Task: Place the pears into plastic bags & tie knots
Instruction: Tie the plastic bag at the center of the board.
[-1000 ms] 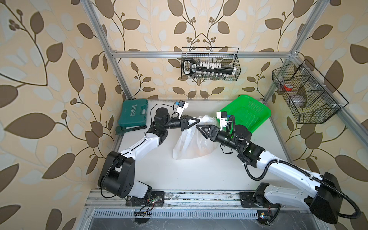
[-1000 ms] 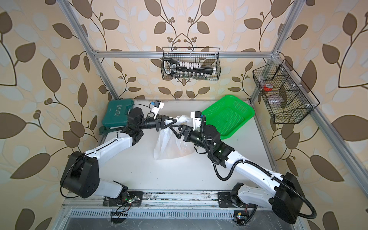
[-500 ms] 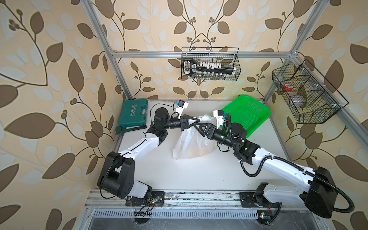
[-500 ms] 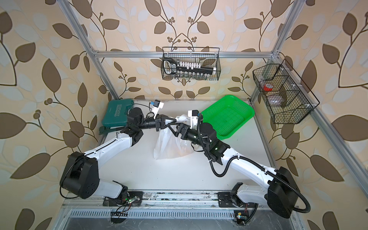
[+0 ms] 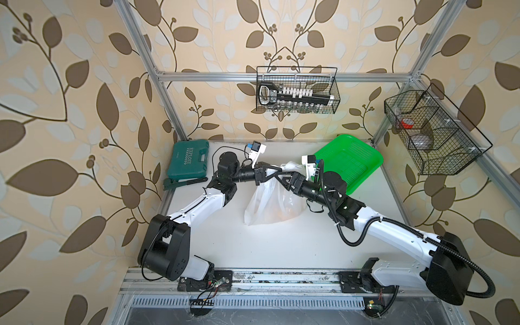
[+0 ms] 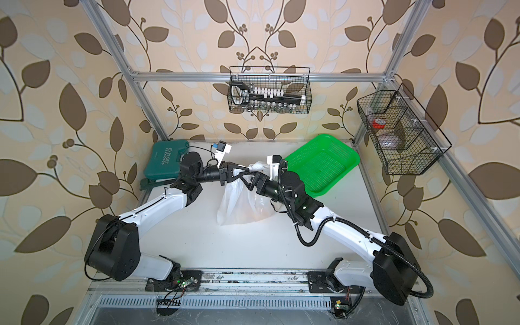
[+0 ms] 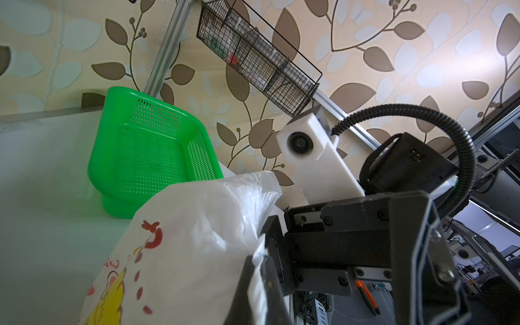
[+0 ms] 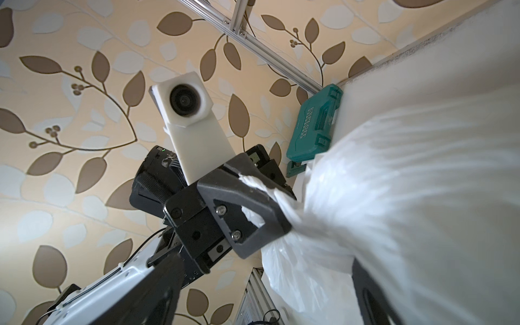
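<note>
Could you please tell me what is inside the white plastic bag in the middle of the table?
Through the thin film of the plastic bag, an orange-yellow glow shows low down, probably pears. Their number cannot be told: the crumpled film hides the rest.

Both arms extended to centre of frame. Left gripper [image 5: 277, 168] pinched shut; right gripper [image 5: 281, 181] jaws spread wide, just beside it.

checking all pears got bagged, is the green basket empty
Empty: the green basket shows only bare mesh in both top views and the left wrist view.
</note>
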{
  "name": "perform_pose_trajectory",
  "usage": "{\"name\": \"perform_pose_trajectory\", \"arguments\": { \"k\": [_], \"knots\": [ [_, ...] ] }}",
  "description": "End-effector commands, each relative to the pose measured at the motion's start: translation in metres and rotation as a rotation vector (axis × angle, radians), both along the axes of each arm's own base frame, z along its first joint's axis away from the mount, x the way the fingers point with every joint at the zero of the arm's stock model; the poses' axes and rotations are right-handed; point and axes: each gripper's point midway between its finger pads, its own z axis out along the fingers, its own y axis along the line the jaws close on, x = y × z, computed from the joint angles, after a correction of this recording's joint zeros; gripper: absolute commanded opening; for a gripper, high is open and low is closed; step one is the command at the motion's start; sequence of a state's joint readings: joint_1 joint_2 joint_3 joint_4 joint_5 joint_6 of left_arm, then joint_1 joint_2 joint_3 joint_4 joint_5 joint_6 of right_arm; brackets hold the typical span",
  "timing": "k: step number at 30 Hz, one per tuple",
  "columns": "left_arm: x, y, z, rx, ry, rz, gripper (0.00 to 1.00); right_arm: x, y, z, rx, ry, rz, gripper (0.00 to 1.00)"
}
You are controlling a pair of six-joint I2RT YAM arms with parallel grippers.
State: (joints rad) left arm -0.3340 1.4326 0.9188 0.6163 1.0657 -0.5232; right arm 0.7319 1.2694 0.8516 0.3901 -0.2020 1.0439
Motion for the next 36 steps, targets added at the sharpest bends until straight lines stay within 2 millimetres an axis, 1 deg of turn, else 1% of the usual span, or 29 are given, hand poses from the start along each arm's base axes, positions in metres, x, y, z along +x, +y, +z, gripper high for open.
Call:
{"name": "perform_pose_trajectory", "arguments": {
  "k": [1, 6, 10, 14, 18, 23, 27, 31, 34, 35, 36],
  "knots": [
    [-0.008, 0.002, 0.034, -0.036, -0.125, -0.004, 0.00, -0.002, 0.001, -0.005, 0.029, 0.020, 0.010, 0.93],
    [-0.008, 0.001, 0.033, -0.036, -0.123, -0.008, 0.00, 0.006, 0.003, 0.004, 0.024, -0.004, -0.002, 0.93],
    [-0.009, 0.000, 0.031, -0.034, -0.117, -0.012, 0.00, 0.019, 0.001, 0.007, 0.024, -0.011, -0.028, 0.93],
    [-0.010, -0.001, 0.031, -0.034, -0.118, -0.014, 0.00, 0.030, 0.002, 0.015, 0.061, -0.029, -0.047, 0.93],
    [-0.010, -0.001, 0.030, -0.034, -0.117, -0.014, 0.00, 0.034, 0.003, 0.024, 0.079, -0.056, -0.057, 0.93],
    [-0.010, -0.001, 0.030, -0.033, -0.118, -0.014, 0.00, 0.034, 0.004, 0.036, 0.094, -0.085, -0.055, 0.92],
    [-0.009, -0.002, 0.029, -0.033, -0.118, -0.014, 0.00, 0.033, 0.001, 0.040, 0.096, -0.101, -0.062, 0.89],
    [-0.009, -0.002, 0.028, -0.034, -0.114, -0.017, 0.00, 0.035, 0.000, 0.038, 0.092, -0.099, -0.071, 0.85],
    [-0.009, -0.002, 0.028, -0.033, -0.114, -0.019, 0.00, 0.036, 0.000, 0.038, 0.099, -0.101, -0.078, 0.77],
    [-0.009, -0.002, 0.028, -0.033, -0.114, -0.020, 0.00, 0.043, -0.009, 0.037, 0.102, -0.102, -0.109, 0.74],
    [-0.010, -0.002, 0.027, -0.033, -0.113, -0.021, 0.00, 0.044, -0.011, 0.038, 0.107, -0.104, -0.117, 0.71]
  ]
}}
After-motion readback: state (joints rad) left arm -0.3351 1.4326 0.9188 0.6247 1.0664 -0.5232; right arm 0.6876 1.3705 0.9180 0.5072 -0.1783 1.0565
